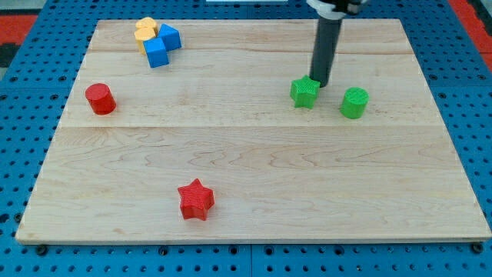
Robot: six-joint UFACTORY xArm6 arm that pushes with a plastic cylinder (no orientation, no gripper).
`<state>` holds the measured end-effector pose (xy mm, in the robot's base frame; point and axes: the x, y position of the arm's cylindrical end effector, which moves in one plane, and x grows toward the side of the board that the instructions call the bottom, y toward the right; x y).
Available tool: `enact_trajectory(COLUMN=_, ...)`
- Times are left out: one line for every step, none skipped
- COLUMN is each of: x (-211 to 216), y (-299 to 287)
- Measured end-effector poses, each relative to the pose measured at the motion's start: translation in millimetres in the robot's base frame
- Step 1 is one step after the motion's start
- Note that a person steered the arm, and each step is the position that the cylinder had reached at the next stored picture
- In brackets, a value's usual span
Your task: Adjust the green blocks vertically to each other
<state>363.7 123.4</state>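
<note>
A green star block (304,92) lies right of the board's centre, toward the view's top. A green cylinder (354,102) stands to its right, slightly lower, with a gap between them. My tip (320,83) comes down from the view's top and rests at the star's upper right edge, touching or nearly touching it. The tip is up and to the left of the cylinder, apart from it.
A red cylinder (100,99) stands at the view's left. A red star (196,200) lies near the bottom centre. Two blue blocks (161,45) and two yellow blocks (146,30) cluster at the top left. The wooden board (246,154) lies on a blue pegboard.
</note>
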Motion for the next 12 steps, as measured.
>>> enact_trajectory(x=13, y=5)
enact_trajectory(x=13, y=22)
enact_trajectory(x=12, y=37)
enact_trajectory(x=12, y=38)
enact_trajectory(x=12, y=38)
enact_trajectory(x=5, y=36)
enact_trajectory(x=-12, y=36)
enact_trajectory(x=-11, y=90)
enact_trajectory(x=36, y=133)
enact_trajectory(x=57, y=107)
enact_trajectory(x=51, y=25)
enact_trajectory(x=36, y=-13)
